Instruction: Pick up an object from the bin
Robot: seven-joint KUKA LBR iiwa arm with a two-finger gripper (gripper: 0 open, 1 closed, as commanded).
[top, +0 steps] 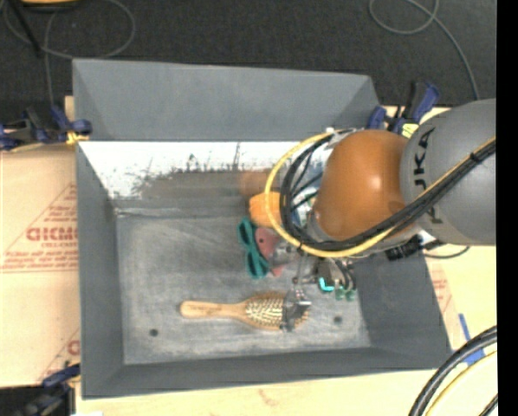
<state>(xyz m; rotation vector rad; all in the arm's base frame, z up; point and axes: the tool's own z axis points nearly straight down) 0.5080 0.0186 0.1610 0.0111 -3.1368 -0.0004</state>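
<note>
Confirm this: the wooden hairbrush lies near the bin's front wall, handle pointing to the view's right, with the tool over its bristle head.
Wrong on the handle. The camera view shows the wooden hairbrush near the front wall of the bin, handle pointing to the view's left, with the tool over its bristle head.

A grey metal bin (155, 241) held its few things in the right half of its floor. A long-handled wooden hairbrush (233, 310) lay flat near the front wall, its handle pointing left and its head to the right. The end effector (296, 308) stood at the right end of the brush head. Behind the brush, near the middle of the floor, lay a teal plastic looped piece (254, 251). Behind that, close to the back wall, sat an orange rounded object (262, 206), partly hidden under the arm.
</note>
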